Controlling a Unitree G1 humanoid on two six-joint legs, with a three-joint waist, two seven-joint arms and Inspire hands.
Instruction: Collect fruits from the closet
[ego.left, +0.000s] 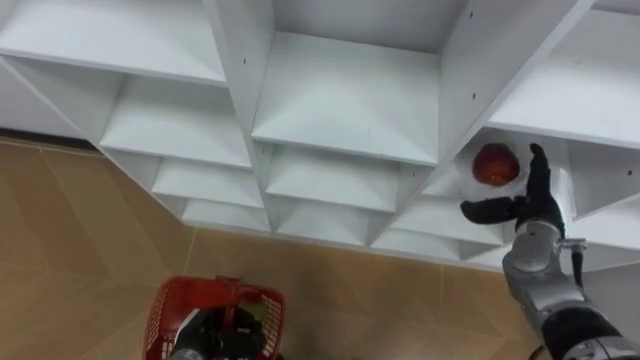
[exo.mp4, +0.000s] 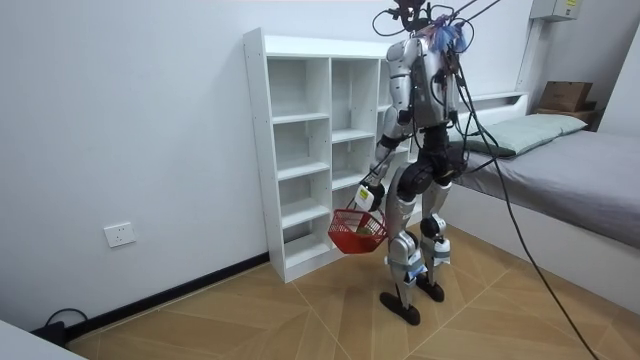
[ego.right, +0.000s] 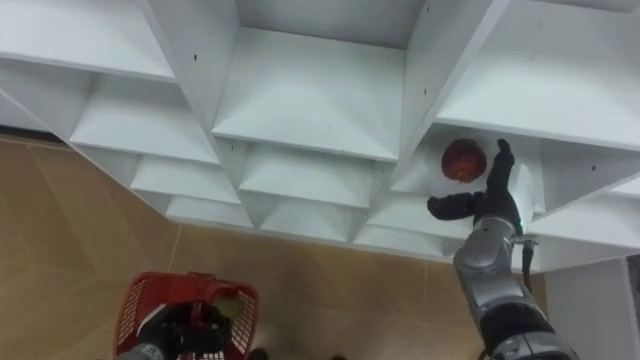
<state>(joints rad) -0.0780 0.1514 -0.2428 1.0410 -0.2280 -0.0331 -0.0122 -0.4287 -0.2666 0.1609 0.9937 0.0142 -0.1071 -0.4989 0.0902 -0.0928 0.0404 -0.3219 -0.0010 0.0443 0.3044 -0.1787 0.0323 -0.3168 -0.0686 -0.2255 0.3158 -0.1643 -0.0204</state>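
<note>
Inside the closet (ego.left: 340, 100), the right hand's (ego.left: 530, 208) spread fingers (ego.left: 538, 165) needed to wrap the red fruit (ego.left: 494, 165) fully before lifting, while the left hand (exo.mp4: 371, 196) clutched the basket (ego.left: 165, 305).

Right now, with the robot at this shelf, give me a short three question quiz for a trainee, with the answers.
1. True or false: the right hand is closed round the red fruit.
2. What does the left hand carry? A) a red basket B) a white bucket C) a grey cloth bag
3. Fill in: the red fruit lies in a compartment of the white ____.
Key: 1 false, its fingers are spread open beside the fruit; 2 A; 3 shelf unit.
</note>
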